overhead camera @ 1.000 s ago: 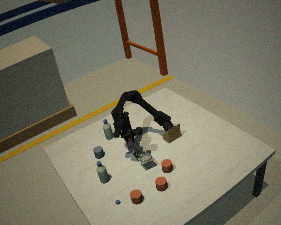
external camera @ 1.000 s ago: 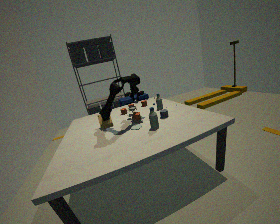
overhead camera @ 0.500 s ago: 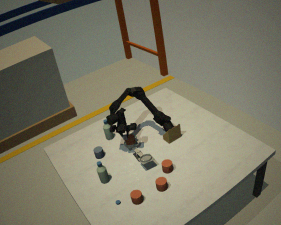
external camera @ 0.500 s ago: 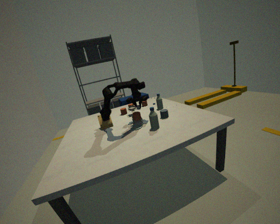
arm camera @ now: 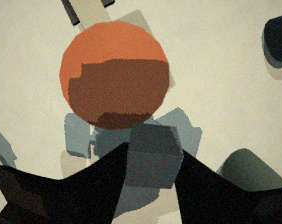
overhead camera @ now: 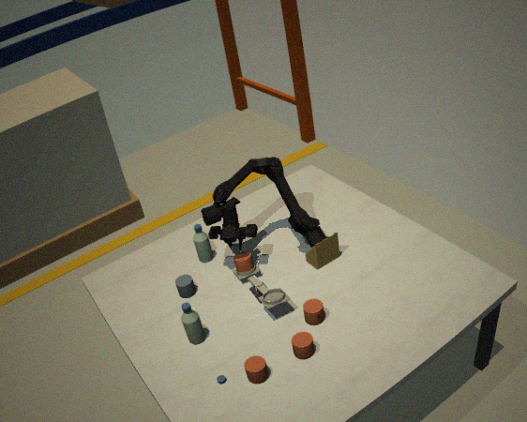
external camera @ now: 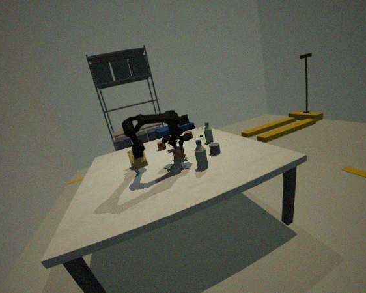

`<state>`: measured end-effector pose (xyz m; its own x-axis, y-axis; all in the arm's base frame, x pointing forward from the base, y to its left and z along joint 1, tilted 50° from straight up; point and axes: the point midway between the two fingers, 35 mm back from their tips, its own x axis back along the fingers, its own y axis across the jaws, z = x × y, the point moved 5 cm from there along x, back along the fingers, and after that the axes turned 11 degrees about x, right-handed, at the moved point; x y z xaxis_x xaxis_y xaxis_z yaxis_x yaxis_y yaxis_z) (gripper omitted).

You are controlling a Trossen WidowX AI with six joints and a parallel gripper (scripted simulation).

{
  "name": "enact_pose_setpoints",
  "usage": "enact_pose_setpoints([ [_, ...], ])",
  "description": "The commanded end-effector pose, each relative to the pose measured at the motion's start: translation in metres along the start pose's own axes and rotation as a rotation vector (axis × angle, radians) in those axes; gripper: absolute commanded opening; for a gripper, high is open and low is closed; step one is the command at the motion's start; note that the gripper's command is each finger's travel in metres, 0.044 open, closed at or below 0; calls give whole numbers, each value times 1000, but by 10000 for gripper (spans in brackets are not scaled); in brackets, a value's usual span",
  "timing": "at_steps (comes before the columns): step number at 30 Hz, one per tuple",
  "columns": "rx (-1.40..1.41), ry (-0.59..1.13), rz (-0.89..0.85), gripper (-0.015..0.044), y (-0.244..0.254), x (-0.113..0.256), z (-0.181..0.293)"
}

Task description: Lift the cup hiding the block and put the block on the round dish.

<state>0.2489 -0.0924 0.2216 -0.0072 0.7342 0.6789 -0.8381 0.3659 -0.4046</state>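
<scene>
The black arm rose from a tan wedge-shaped mount, bent high at the elbow and reached toward the left of the top frame, its wrist turned down over one end of the balance. The jaws pointed at the counter and were closed on a gray block, which showed flat faces and straight edges between the dark fingers. An orange-red cup, round and flat on top, stood at that end of the balance, right by the fingertips; what lay beneath it could not be seen. The balance's other end, near the middle of the top frame, carried a raised round rim with no cup on it. Three matte red cylinders stood lower and to the right. On the left were two gray-green bottles with blue caps, smooth and narrow-necked, both upright, and between them a squat blue-gray cylinder. A small blue disc lay near the bottom. The counter was pale, with faint streaks.
</scene>
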Motion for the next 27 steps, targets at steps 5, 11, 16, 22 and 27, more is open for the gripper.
enact_pose_setpoints([
  [5,25,68,-28,0,18,-14,44],
  [11,25,67,-28,0,18,-21,44],
  [16,24,67,-28,0,18,-40,45],
  [22,24,70,-26,0,19,-55,47],
  [27,24,70,-26,0,19,-59,47],
])
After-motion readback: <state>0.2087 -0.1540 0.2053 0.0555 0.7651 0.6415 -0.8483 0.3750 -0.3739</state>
